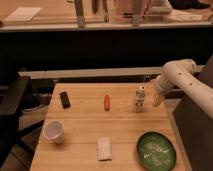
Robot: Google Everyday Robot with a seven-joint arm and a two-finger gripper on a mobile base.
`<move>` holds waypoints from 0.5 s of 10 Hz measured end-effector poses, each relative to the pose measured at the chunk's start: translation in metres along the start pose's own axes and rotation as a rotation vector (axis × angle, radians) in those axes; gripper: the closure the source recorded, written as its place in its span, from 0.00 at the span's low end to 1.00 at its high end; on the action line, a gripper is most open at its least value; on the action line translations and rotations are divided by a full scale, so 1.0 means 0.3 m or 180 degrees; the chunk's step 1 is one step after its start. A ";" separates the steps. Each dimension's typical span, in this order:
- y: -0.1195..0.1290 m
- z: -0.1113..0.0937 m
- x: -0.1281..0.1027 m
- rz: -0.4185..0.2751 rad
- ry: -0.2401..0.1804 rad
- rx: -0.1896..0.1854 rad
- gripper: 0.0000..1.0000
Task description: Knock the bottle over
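Observation:
The bottle (140,98), small and pale with a white cap and a light label, stands upright near the right end of the wooden table (82,120). My gripper (157,99) hangs at the end of the white arm just right of the bottle, at about its height. A narrow gap separates them. It is open and holds nothing.
An orange-red carrot-like object (106,102) lies left of the bottle, and a black block (64,99) lies farther left. A white cup (53,131) stands front left. A white folded cloth (104,148) and a green plate (156,149) sit along the front edge.

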 end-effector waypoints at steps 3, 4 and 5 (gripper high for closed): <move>-0.010 0.012 -0.002 -0.0046 -0.0015 0.0001 0.20; -0.013 0.018 -0.004 -0.0065 -0.0020 -0.0001 0.20; -0.017 0.021 -0.004 -0.0077 -0.0025 0.0000 0.20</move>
